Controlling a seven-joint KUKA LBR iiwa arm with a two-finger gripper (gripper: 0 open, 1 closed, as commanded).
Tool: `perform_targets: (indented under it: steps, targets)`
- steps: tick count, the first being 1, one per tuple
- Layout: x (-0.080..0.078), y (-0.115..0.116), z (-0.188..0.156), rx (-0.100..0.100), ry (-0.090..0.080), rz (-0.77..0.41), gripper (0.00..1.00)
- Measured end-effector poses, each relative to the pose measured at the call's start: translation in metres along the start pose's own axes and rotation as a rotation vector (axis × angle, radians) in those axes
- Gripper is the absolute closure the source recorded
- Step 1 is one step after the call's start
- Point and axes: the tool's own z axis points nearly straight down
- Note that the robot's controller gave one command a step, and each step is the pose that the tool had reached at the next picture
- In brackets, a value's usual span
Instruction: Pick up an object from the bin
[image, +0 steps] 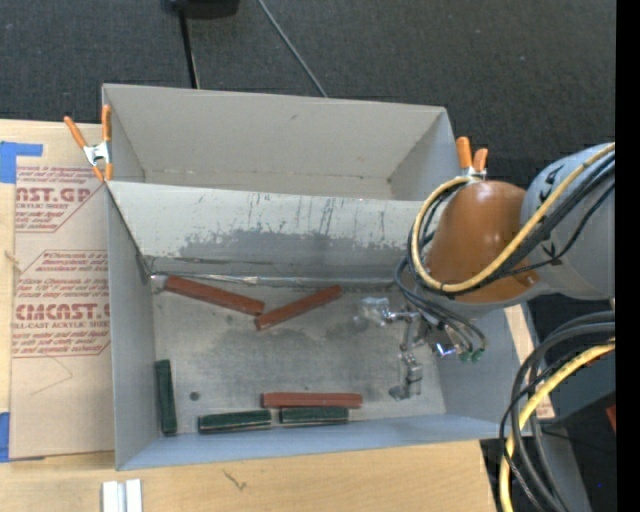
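The pincer (395, 348) hung low over bare floor at the right of the grey metal bin (130, 330). It was spread wide with nothing between its fingers, so the approach step seemed in hand. Nearest, down and left of it, lay a flat reddish-brown stick (311, 399), matte and straight-edged, just beside a dark green bar (313, 416). A second reddish-brown stick (297, 307) lay tilted up-left. The next move likely called for shifting left and closing across one stick's narrow width.

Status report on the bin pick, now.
Tool over bare floor, right side of bin. Nearest thing: brown stick by front wall, toward view's left. Nothing between them.
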Motion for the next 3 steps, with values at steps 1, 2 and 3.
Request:
perform_targets:
  steps: [1,2,3]
  targets:
    - [0.0031,0.0213,0.0459,-0.001,0.003,0.243,1.00]
    - [0.0030,0.0211,0.0463,0.000,0.002,0.243,0.00]
    - [0.0030,0.0211,0.0463,0.000,0.002,0.243,0.00]
